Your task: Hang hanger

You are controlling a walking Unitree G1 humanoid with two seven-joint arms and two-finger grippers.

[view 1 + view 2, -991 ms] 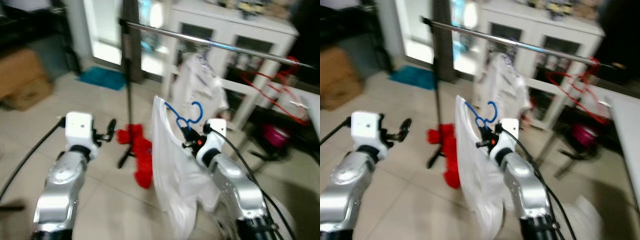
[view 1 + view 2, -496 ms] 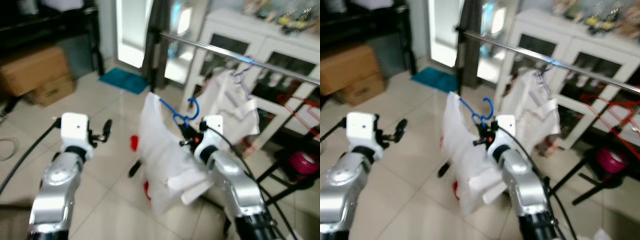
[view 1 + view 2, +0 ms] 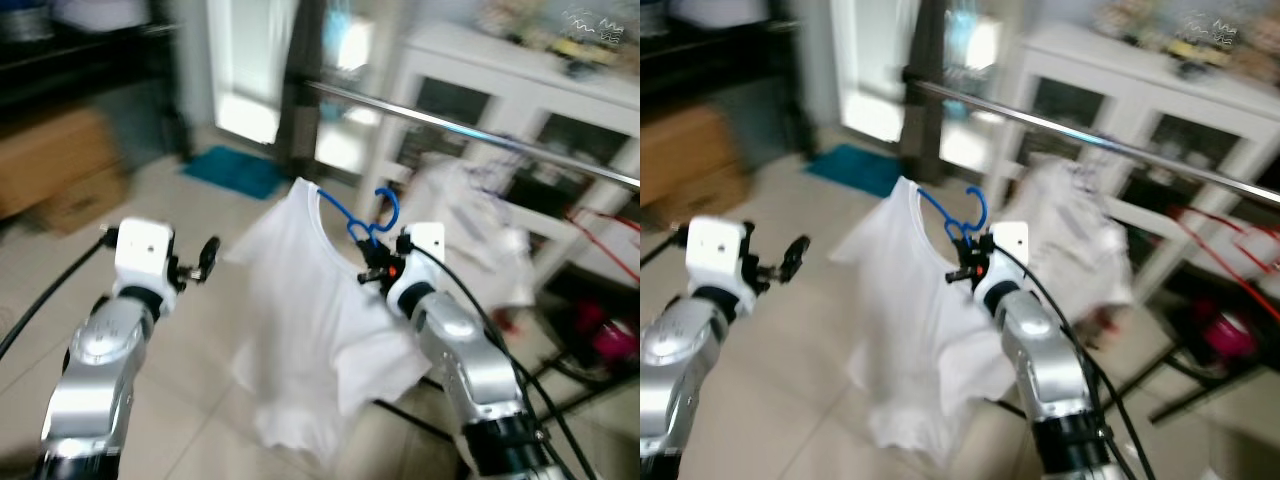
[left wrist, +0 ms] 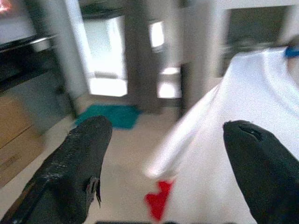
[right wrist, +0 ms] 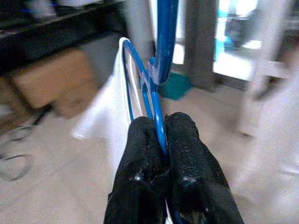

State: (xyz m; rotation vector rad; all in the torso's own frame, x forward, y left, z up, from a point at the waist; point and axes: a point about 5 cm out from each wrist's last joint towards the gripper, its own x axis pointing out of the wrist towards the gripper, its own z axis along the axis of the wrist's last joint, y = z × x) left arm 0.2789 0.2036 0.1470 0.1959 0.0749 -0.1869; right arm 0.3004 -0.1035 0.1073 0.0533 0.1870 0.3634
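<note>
Here the right tool [image 5: 161,140] is pinched tight on the blue hanger [image 3: 365,225]. A white shirt [image 3: 310,330] hangs from it, held up in front of the silver rail [image 3: 470,128]. The left tool [image 4: 168,154] is wide open, holding nothing, off to the side of the shirt.

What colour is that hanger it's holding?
Blue hanger, clearest in the right wrist view.
</note>
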